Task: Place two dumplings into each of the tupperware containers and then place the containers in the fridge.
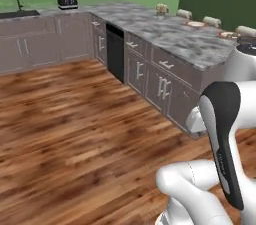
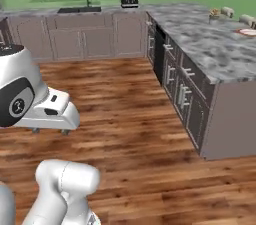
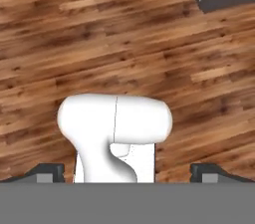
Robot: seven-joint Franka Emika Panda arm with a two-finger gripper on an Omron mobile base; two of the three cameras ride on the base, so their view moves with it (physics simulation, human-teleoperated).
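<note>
My gripper hangs over the wooden floor, well short of the counter and pointing down. In the hand view its two dark fingertips stand far apart at the bottom edge, so the gripper is open with nothing between them, above bare floor planks. The dumplings, the tupperware containers and the fridge are out of view. A red-rimmed white plate lies far back on the marble counter; what it carries is too small to tell.
An L-shaped run of grey cabinets with a black dishwasher borders the floor on the right and at the back. On the back counter are a sink and a toaster. Wide wooden floor lies ahead.
</note>
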